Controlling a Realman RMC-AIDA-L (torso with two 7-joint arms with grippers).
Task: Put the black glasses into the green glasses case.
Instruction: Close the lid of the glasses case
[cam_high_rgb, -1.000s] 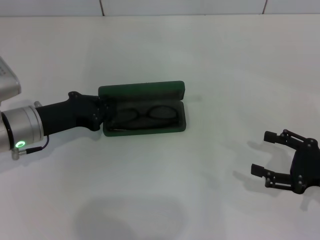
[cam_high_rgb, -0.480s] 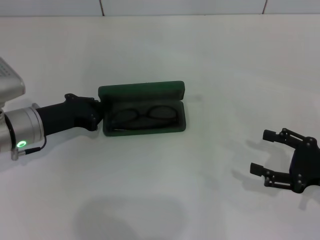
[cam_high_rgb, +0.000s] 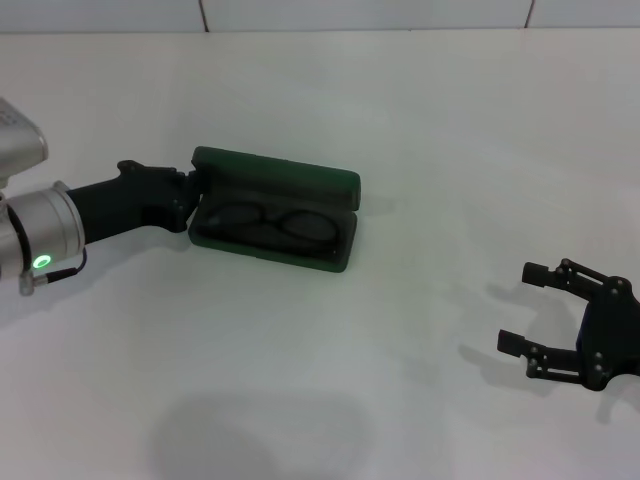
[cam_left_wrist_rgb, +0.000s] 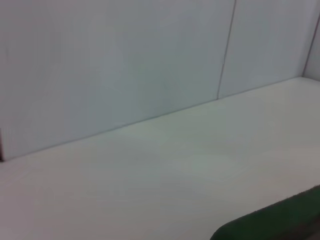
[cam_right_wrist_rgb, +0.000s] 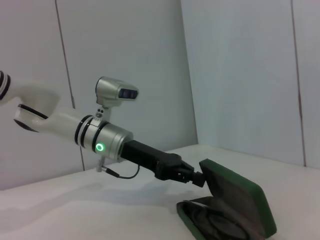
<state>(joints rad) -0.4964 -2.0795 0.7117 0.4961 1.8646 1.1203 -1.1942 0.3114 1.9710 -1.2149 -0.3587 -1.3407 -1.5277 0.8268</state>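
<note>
We see the glasses (cam_high_rgb: 268, 220) lying inside the open case (cam_high_rgb: 275, 207) on the counter (cam_high_rgb: 420, 120). Our left tool (cam_high_rgb: 188, 193) touches its nine o'clock end, grip unclear; our right tool (cam_high_rgb: 525, 308) hovers spread apart at four o'clock.

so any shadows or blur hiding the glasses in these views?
Head view: black glasses sit dark against the green glasses case lining, low contrast; soft shadow patch on the table near the front edge. Left wrist view: only a soft case edge. Right wrist view: the left tool is at the lid.

left gripper (cam_high_rgb: 190, 195) fingers — closed, against case (cam_high_rgb: 275, 207) lid
</note>
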